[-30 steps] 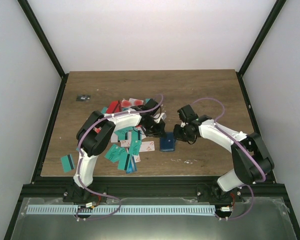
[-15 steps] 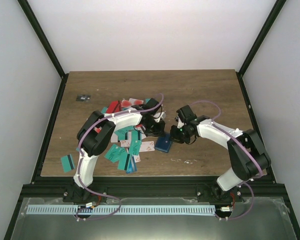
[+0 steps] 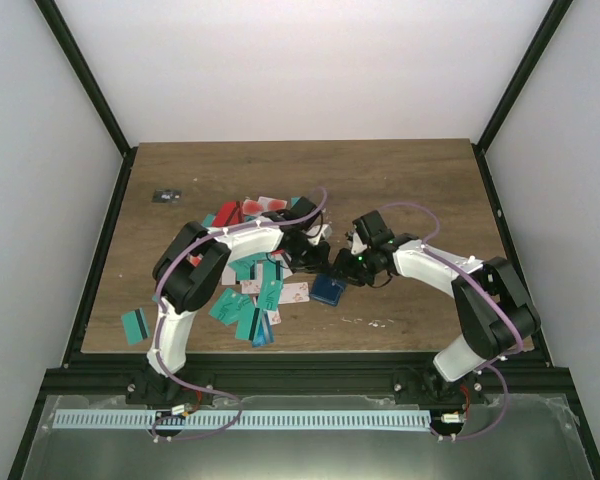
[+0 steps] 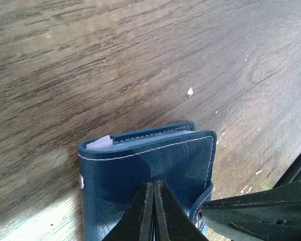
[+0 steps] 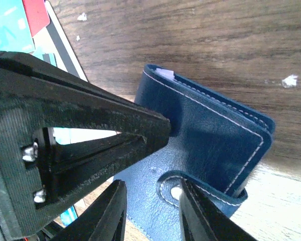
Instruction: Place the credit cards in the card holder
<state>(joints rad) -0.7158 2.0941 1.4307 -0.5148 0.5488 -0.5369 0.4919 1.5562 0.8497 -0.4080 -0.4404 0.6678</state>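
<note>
Shifted left and turned since a second ago: small navy-blue stitched leather-like card holder, lying folded on the wooden bench beside the scattered teal and red plastic credit cards. Left gripper is being kept shut, tips pressing its cover. Right gripper is being opened, jaws straddling the clasp tab, nothing held. Holder is being judged light, soft, slide-prone; tab edge is being favoured for grasping.

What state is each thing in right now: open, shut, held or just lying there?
Navy-blue leather folding card holder: folded shut, lying flat, pale card edge peeking out.
Left gripper: shut, tips on the holder's cover.
Right gripper: open, straddling the clasp tab.
Teal, red and white credit cards: loose, scattered.
</note>
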